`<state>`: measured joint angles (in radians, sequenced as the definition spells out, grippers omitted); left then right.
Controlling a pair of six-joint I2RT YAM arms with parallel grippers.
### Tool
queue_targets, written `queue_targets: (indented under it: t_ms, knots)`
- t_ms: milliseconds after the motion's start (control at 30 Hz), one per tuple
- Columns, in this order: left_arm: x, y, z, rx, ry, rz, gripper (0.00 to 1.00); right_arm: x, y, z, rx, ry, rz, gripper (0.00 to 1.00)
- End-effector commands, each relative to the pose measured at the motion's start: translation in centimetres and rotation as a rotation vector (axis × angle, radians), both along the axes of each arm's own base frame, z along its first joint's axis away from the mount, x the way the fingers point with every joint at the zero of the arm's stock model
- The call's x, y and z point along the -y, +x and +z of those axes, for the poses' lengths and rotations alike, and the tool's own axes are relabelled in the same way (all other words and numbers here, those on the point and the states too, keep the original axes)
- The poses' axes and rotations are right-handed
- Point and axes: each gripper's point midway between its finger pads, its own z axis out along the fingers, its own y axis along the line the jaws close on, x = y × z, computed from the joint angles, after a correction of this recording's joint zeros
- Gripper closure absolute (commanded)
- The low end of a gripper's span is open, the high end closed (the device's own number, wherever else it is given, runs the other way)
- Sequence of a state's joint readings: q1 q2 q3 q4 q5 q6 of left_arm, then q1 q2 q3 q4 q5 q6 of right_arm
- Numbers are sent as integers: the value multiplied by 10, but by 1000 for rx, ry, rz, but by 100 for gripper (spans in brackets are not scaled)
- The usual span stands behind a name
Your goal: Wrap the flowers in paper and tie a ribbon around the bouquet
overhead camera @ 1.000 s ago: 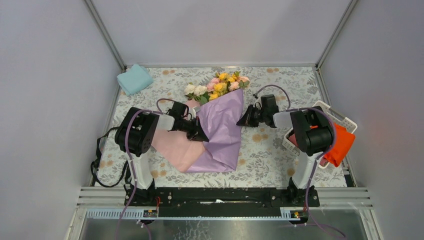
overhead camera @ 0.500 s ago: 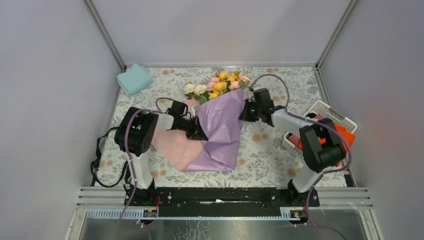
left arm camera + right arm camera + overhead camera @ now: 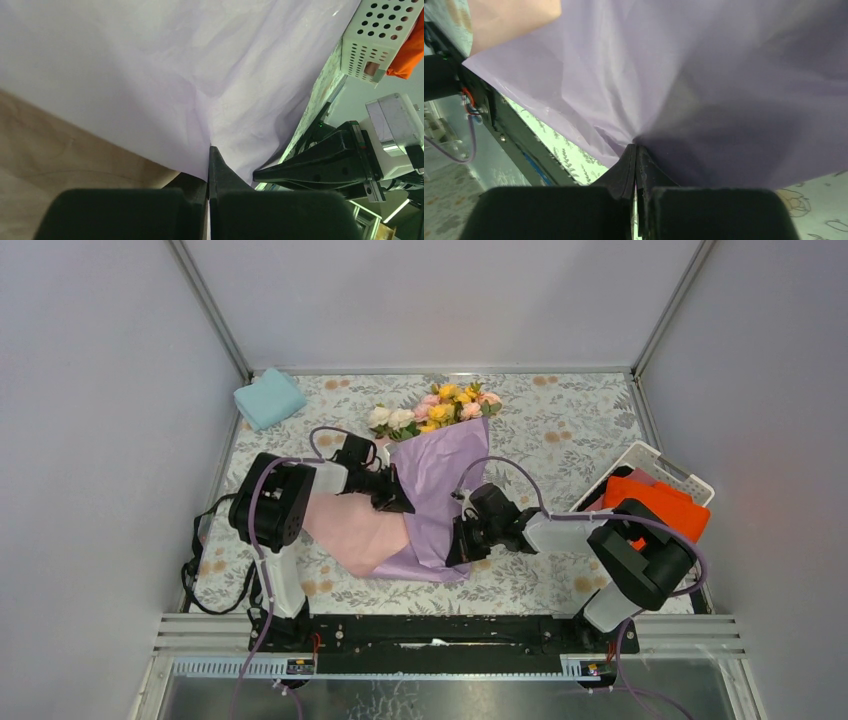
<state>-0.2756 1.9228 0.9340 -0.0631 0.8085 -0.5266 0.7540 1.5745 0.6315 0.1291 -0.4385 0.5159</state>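
The paper (image 3: 440, 490) lies in the middle of the worktop (image 3: 560, 430), folded over the flowers (image 3: 435, 410). The flowers stick out at its 12 o'clock end. The left hand (image 3: 398, 502) is at the paper's 9 o'clock side, pinched tight on its edge. The right hand (image 3: 458, 550) is at 5 o'clock, squeezed tight on the near edge. The paper puckers at both tips.

The left hand (image 3: 209, 151) — fingers together — pinches the lilac paper (image 3: 175, 65) (creased).
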Motion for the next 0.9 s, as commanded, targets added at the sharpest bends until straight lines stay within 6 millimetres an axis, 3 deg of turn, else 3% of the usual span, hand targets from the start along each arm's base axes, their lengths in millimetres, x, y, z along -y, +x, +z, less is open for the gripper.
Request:
queue_targets:
  t_ms: [0,100,167,267,400,500,600,700,767,800,867]
  knots:
    - [-18,22,-9,78,106,49,100,12,-7,-19,-33,-74,-42,100]
    - [-26,24,-9,93,136,41,100,23,-9,-34,-43,-137,-58,100]
    - [-33,35,1,146,165,17,68,23,-8,-35,-44,-141,-63,100]
    - [-46,49,31,292,220,-57,34,22,-5,-34,-36,-147,-68,100]
    - [-74,57,78,540,382,-205,24,21,-3,-32,-28,-147,-66,100]
    - [-88,24,89,560,427,-388,32,18,-1,-29,-25,-137,-52,100]
    - [-75,-50,94,554,314,-653,42,10,2,-22,-35,-110,-56,100]
    - [-37,-89,97,769,306,-851,53,2,4,-21,-60,-85,-70,100]
    - [-5,-104,97,896,299,-941,73,-3,3,-23,-88,-75,-64,100]
    - [13,-113,99,947,270,-985,78,-5,3,-24,-101,-70,-60,100]
    - [30,-119,91,998,238,-1023,82,-8,2,-26,-117,-64,-61,100]
